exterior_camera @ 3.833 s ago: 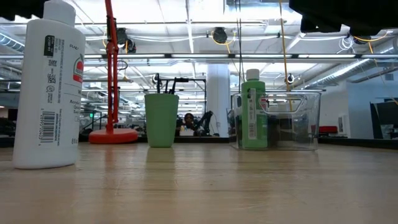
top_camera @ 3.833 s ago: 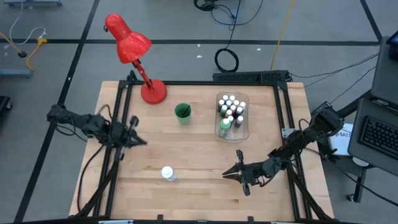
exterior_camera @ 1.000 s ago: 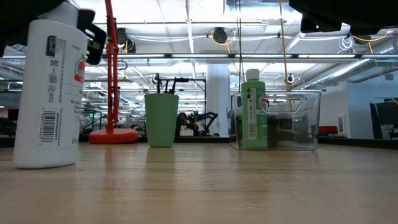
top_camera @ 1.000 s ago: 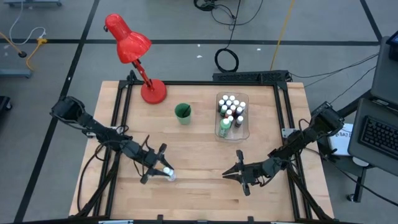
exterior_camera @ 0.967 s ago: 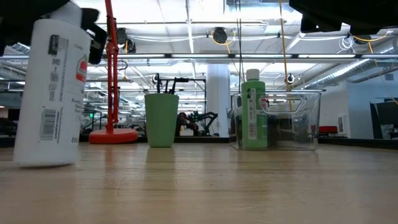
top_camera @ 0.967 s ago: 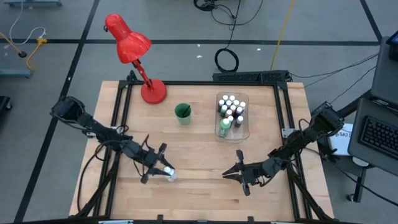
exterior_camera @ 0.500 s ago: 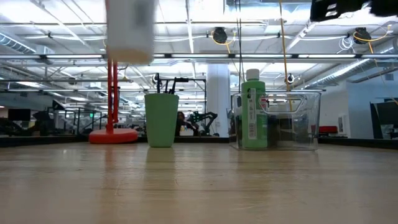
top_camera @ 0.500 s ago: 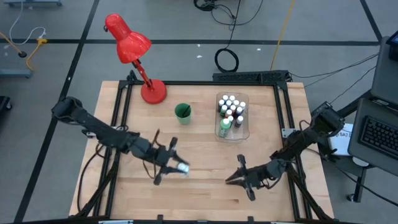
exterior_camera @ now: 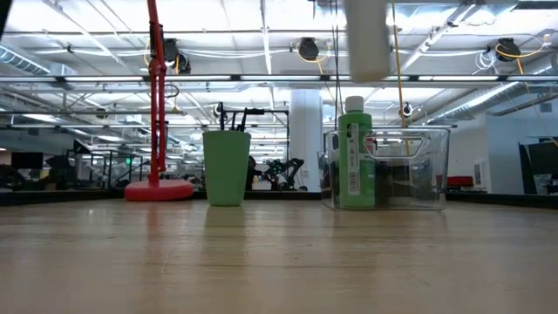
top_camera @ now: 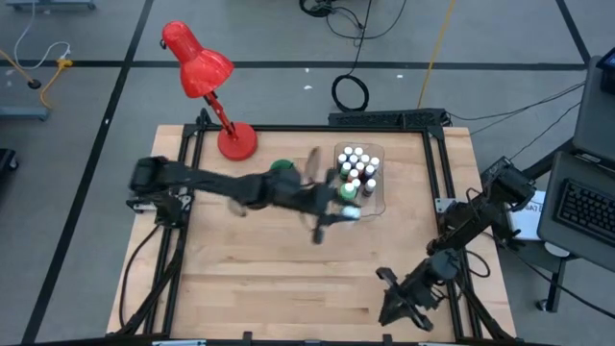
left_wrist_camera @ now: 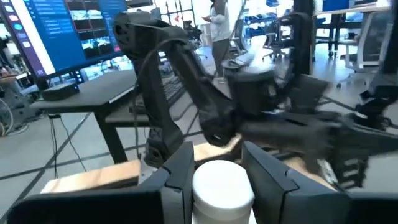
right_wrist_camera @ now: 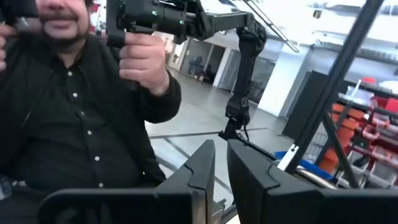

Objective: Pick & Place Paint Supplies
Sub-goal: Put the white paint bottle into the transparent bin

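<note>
Centre frame, my left gripper (top_camera: 348,213) clenches the white bottle (exterior_camera: 367,39) aloft beside the clear tray (top_camera: 381,195); lower right, my right gripper (top_camera: 396,309) idles, jaws nearly closed, empty.

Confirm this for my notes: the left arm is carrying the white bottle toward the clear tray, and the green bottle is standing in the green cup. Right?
One detail is off. The left gripper does hold the white bottle, near the clear tray. But the green bottle stands in that tray, not in the green cup, which holds dark brushes. The low view shows it.
</note>
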